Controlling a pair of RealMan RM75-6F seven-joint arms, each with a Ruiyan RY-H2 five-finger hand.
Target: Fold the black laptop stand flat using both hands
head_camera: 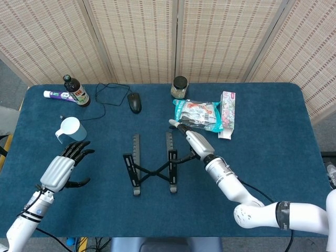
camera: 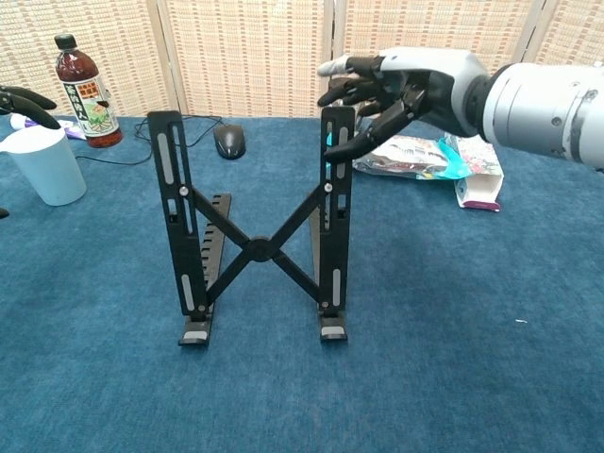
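Black laptop stand (camera: pixel 257 247) stands unfolded mid-table, two slotted rails joined by a crossed scissor brace; right hand (camera: pixel 401 90), metallic grey with dark fingers spread and holding nothing, hovers at the top of the stand's right rail; left hand (head_camera: pixel 64 166) open, fingers apart, well left of the stand; white cup (head_camera: pixel 70 129) just beyond it; blue felt-like table (head_camera: pixel 273 136) beneath.

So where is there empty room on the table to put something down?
The near edge in front of the laptop stand is bare blue cloth, and so is the far right side past the snack packets. The back is crowded: soy sauce bottle, mouse with its cable, jar. The mug and left robot hand fill the left.
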